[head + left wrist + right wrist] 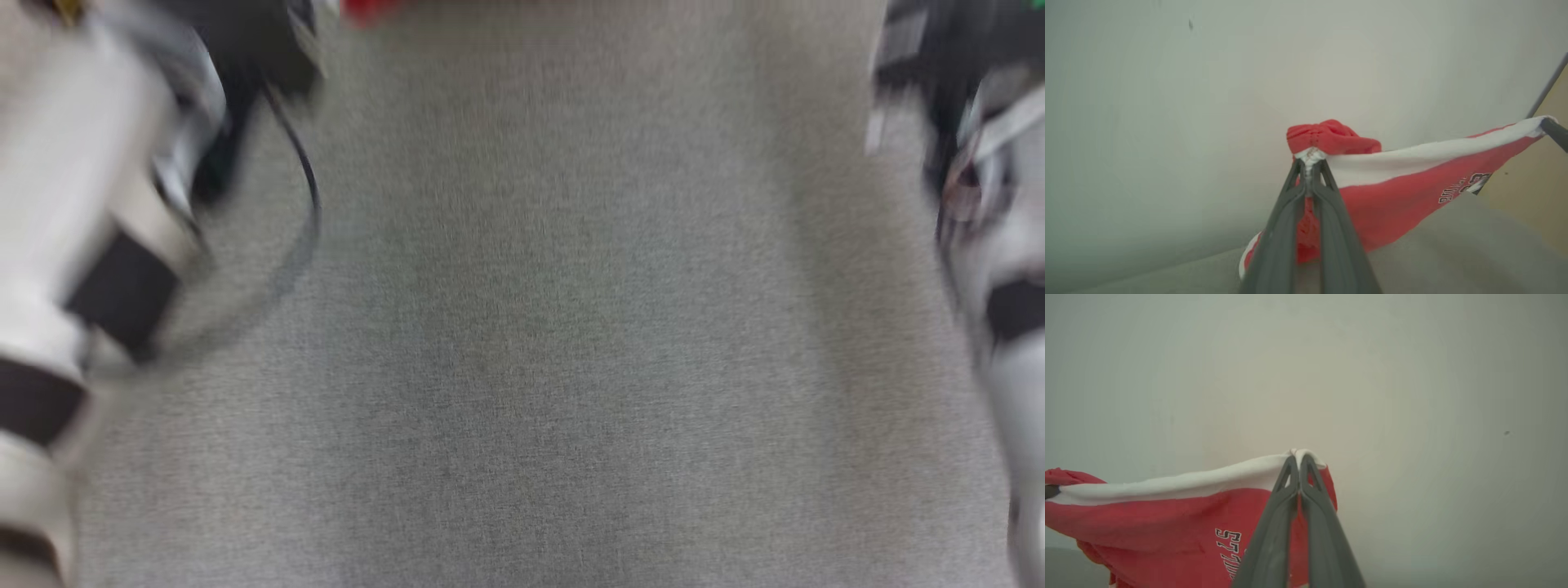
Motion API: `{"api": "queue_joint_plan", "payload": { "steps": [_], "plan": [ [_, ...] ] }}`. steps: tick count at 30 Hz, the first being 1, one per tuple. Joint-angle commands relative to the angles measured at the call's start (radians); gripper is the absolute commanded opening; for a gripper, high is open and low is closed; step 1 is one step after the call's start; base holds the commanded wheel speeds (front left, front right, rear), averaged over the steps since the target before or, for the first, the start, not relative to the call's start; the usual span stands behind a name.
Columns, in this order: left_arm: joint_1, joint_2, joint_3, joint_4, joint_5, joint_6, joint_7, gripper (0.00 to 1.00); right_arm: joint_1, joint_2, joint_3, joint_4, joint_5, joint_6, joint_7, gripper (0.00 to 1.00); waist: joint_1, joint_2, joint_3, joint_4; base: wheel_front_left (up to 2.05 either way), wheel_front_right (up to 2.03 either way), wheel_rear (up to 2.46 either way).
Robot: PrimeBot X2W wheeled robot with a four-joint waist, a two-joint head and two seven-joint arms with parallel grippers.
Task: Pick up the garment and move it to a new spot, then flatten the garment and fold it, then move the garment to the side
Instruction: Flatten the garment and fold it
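Observation:
The garment (1396, 192) is red with a white band and black-and-white lettering. It hangs stretched between both grippers, above the grey surface. My left gripper (1310, 161) is shut on one bunched end of the white band. My right gripper (1299, 457) is shut on the band's other end, and its dark finger (1553, 131) shows at the right edge of the left wrist view. The garment (1151, 514) droops below the band, and a red scrap of it (369, 10) shows at the top of the blurred head view.
A grey fabric-covered surface (539, 343) spreads below in the head view. My pale left forearm (73, 245) and right forearm (1004, 269) flank it, blurred. A dark cable (304, 180) loops by the left arm. A plain pale wall (1372, 375) lies behind the garment.

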Motion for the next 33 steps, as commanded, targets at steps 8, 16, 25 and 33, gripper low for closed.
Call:
{"api": "queue_joint_plan", "payload": {
  "steps": [8, 16, 25, 33],
  "plan": [
    [0.397, 0.002, 0.018, -0.208, -0.028, 0.091, -0.037, 0.0, 0.43, 0.013, -0.061, -0.146, 0.024, -0.002, 0.001, 0.0, 0.0002, 0.0, -0.155, 0.031, 0.0, 0.0, 0.0],
    [0.744, -0.014, 0.059, -0.368, 0.037, 0.148, -0.038, 0.0, 0.739, 0.036, -0.144, -0.227, -0.015, -0.002, 0.018, 0.0, 0.0002, 0.0, -0.229, 0.052, 0.0, 0.0, 0.0],
    [1.027, -0.034, 0.113, -0.365, 0.135, 0.148, -0.038, 0.0, 1.018, 0.102, -0.189, -0.288, -0.069, -0.002, 0.058, 0.0, 0.0002, 0.0, -0.318, 0.058, 0.0, 0.0, 0.0],
    [1.186, -0.041, 0.188, -0.361, 0.242, 0.139, -0.039, 0.0, 1.243, 0.159, -0.219, -0.31, -0.108, -0.003, 0.078, 0.0, 0.0002, 0.0, -0.381, 0.08, 0.0, 0.0, 0.0]
  ]
}}
